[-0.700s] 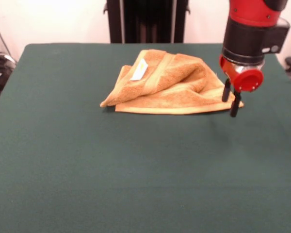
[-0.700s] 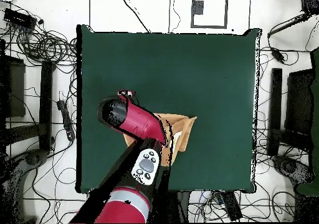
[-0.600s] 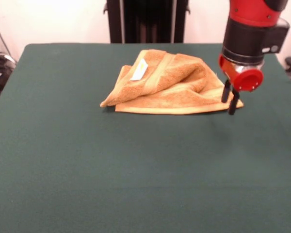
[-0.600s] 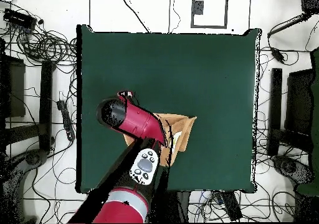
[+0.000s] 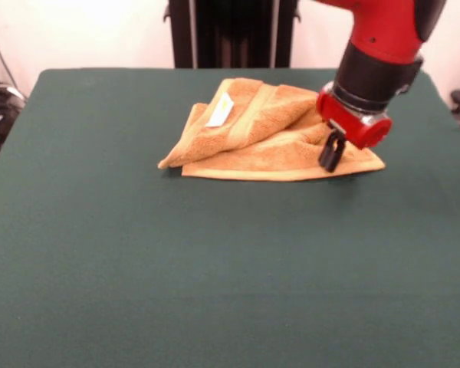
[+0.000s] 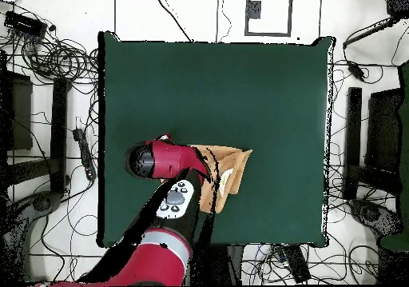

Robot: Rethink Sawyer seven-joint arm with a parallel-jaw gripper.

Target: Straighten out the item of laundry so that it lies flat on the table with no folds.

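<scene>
I see towel (image 5: 264,130) bunched and folded on far half of table (image 5: 215,268), white label (image 5: 220,111) facing up. Gripper (image 5: 332,152) tilted, fingers pressed together, tips down on towel's right corner region; cannot tell if cloth pinched

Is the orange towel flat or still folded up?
Folded. The golden-orange terry towel lies bunched in layers on the dark green table.

The front camera looks low and close across the counter (image 5: 138,291); the overhead one looks straight down from higher, probably ceiling height. Both show the towel (image 5: 268,134).
</scene>
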